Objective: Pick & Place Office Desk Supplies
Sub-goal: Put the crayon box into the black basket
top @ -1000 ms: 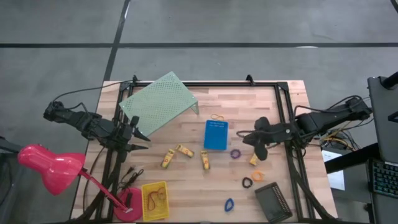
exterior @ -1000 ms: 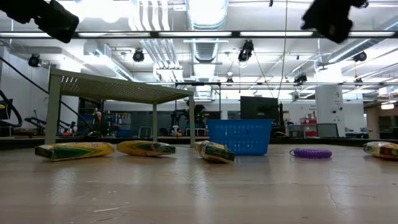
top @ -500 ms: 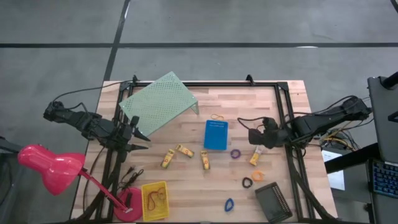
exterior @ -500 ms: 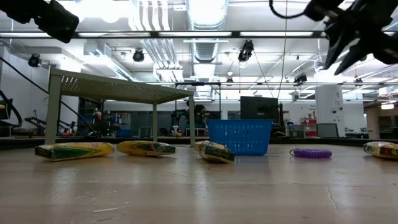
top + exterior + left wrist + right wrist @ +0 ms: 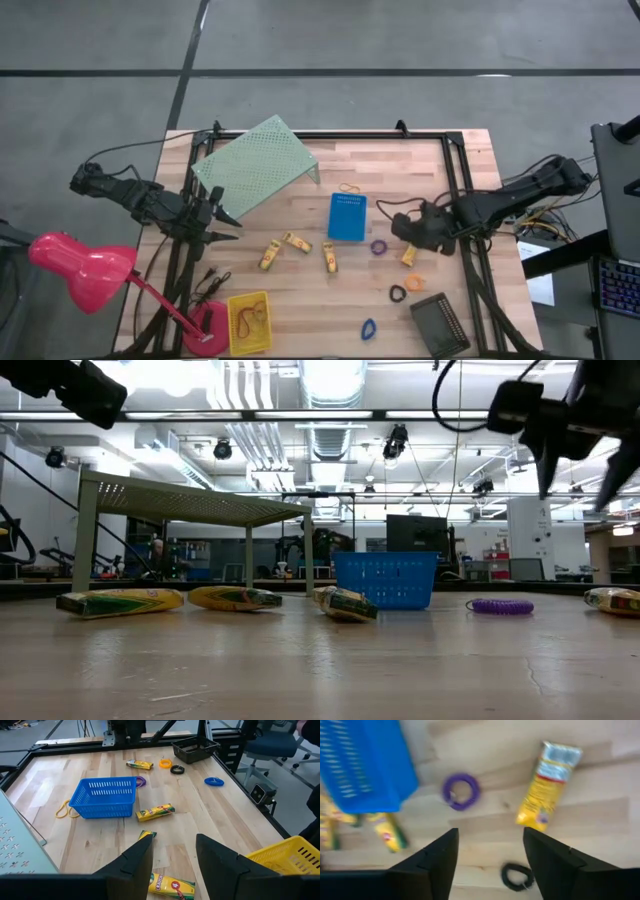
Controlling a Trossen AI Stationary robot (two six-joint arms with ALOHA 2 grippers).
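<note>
The right gripper (image 5: 402,228) is held spread and empty above the table. A yellow-gold piece (image 5: 409,257) is seen on the wood just nearward of it (long axis running near-to-far), with the purple ring (image 5: 379,246) to its left. The left gripper (image 5: 226,222), partly spread, is parked well apart at the left edge, so the right arm is nearer.

The setting was a robotics lab: exposed ceiling ducts (image 5: 330,400), distant workstations, and a framed wooden worktable (image 5: 380,160).

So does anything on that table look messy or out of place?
Mostly it is just scattered. The green perforated riser sits askew to the table's edges, and the yellow packets and coloured rings lie loose around the blue bin. Nothing looks spilled or broken.
</note>
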